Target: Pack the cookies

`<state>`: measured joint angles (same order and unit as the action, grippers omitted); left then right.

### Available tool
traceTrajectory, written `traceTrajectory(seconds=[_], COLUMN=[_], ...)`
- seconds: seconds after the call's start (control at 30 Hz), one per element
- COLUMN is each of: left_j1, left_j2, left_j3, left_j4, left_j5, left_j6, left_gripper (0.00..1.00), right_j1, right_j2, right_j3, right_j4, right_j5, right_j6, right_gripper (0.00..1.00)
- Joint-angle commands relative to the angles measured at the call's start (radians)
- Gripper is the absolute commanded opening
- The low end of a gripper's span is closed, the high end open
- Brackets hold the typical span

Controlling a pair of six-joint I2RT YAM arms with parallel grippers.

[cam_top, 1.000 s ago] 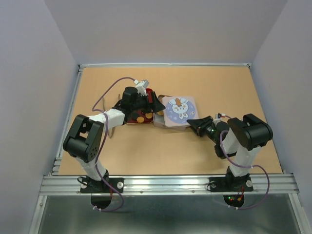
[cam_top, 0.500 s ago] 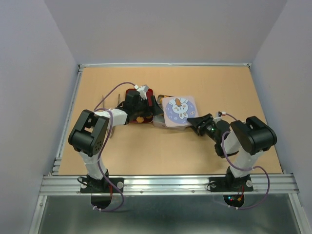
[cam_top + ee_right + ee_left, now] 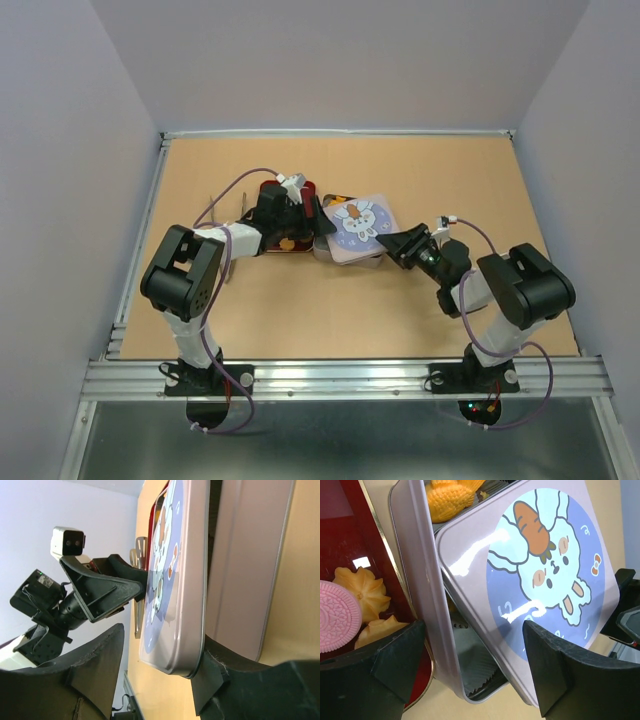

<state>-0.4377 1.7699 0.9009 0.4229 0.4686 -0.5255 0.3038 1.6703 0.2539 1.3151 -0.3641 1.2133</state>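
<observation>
The cookies lie in a red tray [image 3: 350, 540]: a pink one [image 3: 337, 616] and pale yellow ones [image 3: 367, 592]. An orange cookie [image 3: 447, 497] sits inside the grey tin [image 3: 417, 580]. The tin's lid [image 3: 545, 570], printed with a bunny, lies askew and tilted across the tin [image 3: 325, 250]. My left gripper [image 3: 472, 630] is open, its jaws astride the tin's near wall and the lid's edge. My right gripper [image 3: 160, 645] is open around the lid's [image 3: 187, 580] right corner. One finger sits under the rim; the other stands apart from the top.
The red tray [image 3: 285, 245] touches the tin's left side in the middle of the brown table [image 3: 300, 310]. A thin metal utensil [image 3: 136, 620] lies beyond the tray. A raised rail [image 3: 340, 132] borders the table.
The right gripper has moved in toward the lid and opened wider. The lid has turned and shifted left on the tin. The left gripper dropped lower over the tray and tin.
</observation>
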Motion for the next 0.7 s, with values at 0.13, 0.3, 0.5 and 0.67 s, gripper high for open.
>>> traceTrajectory(seconds=[0.13, 0.3, 0.5, 0.67], left_j1=[-0.041, -0.042, -0.042, -0.044], left_j2=[0.040, 0.059, 0.072, 0.069], left_j3=[0.102, 0.112, 0.122, 0.131], left_j4=[-0.096, -0.130, -0.142, -0.151], left_j5=[-0.067, -0.099, -0.105, -0.114], left_j6=[0.045, 0.045, 0.048, 0.055], left_gripper=[0.87, 0.84, 0.83, 0.83], right_j1=[0.024, 0.024, 0.024, 0.023], right_j2=[0.015, 0.014, -0.033, -0.098], right_j3=[0.039, 0.019, -0.010, -0.024], right_j4=[0.042, 0.041, -0.013, -0.167], right_j5=[-0.027, -0.035, -0.038, -0.026], right_j6=[-0.047, -0.055, -0.098, -0.152], right_gripper=[0.63, 0.85, 1.00, 1.00])
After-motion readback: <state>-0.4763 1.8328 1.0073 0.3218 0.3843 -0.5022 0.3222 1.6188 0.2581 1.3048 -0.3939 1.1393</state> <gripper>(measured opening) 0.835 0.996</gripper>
